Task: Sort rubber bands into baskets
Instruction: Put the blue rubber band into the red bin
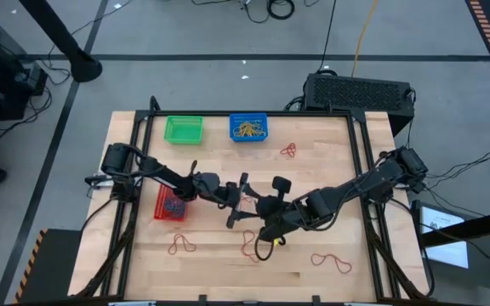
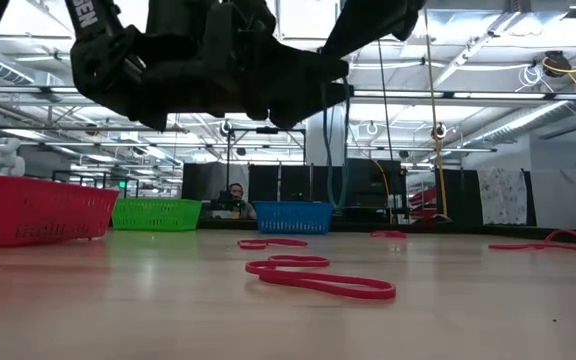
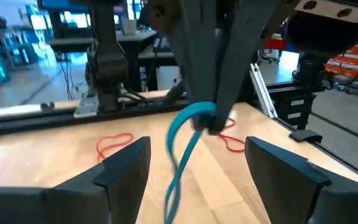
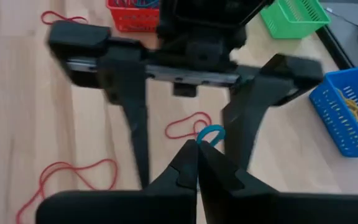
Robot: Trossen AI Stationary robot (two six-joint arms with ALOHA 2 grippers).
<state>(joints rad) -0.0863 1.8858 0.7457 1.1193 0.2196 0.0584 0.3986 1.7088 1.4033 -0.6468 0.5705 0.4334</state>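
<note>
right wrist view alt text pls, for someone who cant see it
The shut right hand pinches a teal band, facing the open left hand above a wooden table. Red bands lie on the wood; a red basket, a green basket and a blue basket sit beyond.

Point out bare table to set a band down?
Free: front left corner, left of the red band; strip between green basket and left arm; right edge beyond the far red band. Crowded: centre, where left gripper and right gripper meet.
</note>
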